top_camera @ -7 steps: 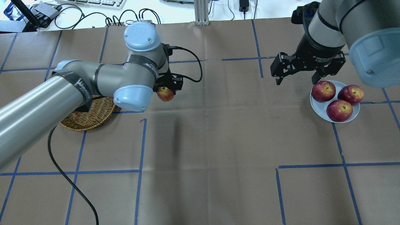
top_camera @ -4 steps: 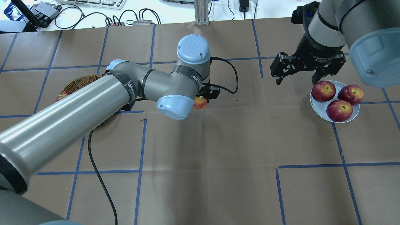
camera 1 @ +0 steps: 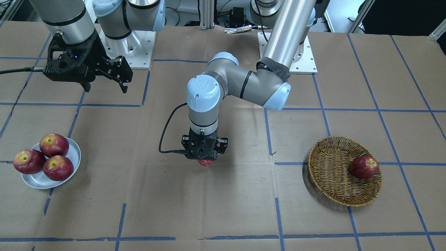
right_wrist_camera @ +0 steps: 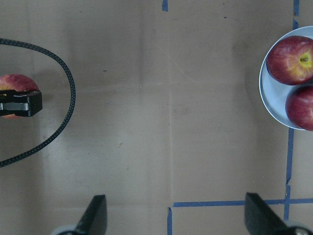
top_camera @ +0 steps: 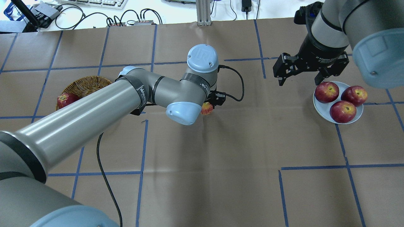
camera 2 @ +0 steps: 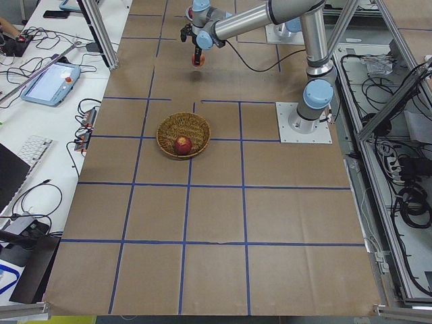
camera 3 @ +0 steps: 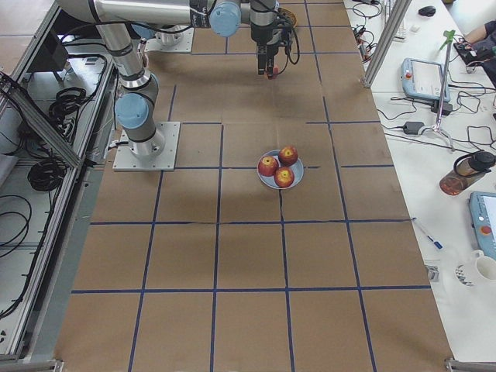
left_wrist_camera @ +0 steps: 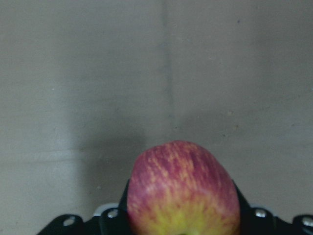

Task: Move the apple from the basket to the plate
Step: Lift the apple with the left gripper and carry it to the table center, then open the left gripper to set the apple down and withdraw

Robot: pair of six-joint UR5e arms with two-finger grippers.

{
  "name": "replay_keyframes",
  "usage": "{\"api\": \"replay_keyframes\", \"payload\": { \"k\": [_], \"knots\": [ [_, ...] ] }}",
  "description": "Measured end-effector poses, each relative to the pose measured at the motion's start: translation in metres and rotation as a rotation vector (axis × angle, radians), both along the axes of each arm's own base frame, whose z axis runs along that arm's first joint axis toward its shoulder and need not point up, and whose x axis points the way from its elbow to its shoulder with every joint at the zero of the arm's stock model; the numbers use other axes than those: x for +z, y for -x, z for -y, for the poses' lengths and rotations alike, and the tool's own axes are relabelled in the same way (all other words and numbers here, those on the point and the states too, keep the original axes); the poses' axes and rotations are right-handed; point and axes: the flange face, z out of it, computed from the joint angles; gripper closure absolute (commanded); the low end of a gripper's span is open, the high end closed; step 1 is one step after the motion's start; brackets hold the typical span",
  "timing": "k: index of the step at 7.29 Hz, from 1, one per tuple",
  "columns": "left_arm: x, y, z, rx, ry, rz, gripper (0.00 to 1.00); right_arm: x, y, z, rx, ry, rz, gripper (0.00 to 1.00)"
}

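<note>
My left gripper [camera 1: 205, 158] is shut on the apple [top_camera: 207, 108], red with a yellow blush, and holds it just above the middle of the table. The apple fills the bottom of the left wrist view [left_wrist_camera: 183, 188]. The wicker basket [camera 1: 331, 181] lies behind it on my left and shows partly under my arm in the overhead view [top_camera: 88, 84]. The pale plate [top_camera: 321, 110] lies far to my right. My right gripper [top_camera: 298, 82] is open and empty, hovering just beside the plate on the side nearer the table's middle.
One dark red apple [camera 1: 364, 167] lies in the basket. Three dark red apples [top_camera: 342, 111] fill most of the plate. My left arm's black cable [top_camera: 107, 189] trails over the brown paper. Blue tape lines grid the table.
My left arm has carried the apple to the right, from beside the basket to the middle of the table. The basket and its apple now show. My right arm has not moved.
</note>
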Motion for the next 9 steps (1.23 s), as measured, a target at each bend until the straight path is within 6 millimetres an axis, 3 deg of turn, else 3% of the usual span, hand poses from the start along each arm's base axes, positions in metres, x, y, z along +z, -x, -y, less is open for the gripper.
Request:
{"api": "replay_keyframes", "payload": {
  "k": [2,3,4,6,7,8,9],
  "knots": [
    [-0.014,0.003,0.008,-0.003,0.010,-0.004,0.36,0.000,0.000,0.000,0.000,0.000,0.000,0.00],
    [-0.017,0.003,0.009,-0.003,0.010,-0.004,0.29,0.000,0.000,0.000,0.000,0.000,0.000,0.00],
    [-0.021,0.003,0.009,-0.004,0.007,-0.003,0.01,0.000,0.000,0.000,0.000,0.000,0.000,0.00],
    [-0.025,0.003,0.006,-0.004,0.009,-0.003,0.01,0.000,0.000,0.000,0.000,0.000,0.000,0.00],
    [-0.020,0.003,0.005,-0.004,0.016,-0.005,0.01,0.000,0.000,0.000,0.000,0.000,0.000,0.00],
    [-0.001,0.002,0.005,-0.004,0.026,-0.007,0.01,0.000,0.000,0.000,-0.001,0.000,0.000,0.00],
    [0.031,-0.002,0.001,-0.003,0.028,-0.007,0.01,0.000,0.000,0.000,0.000,0.000,0.000,0.00]
  ]
}}
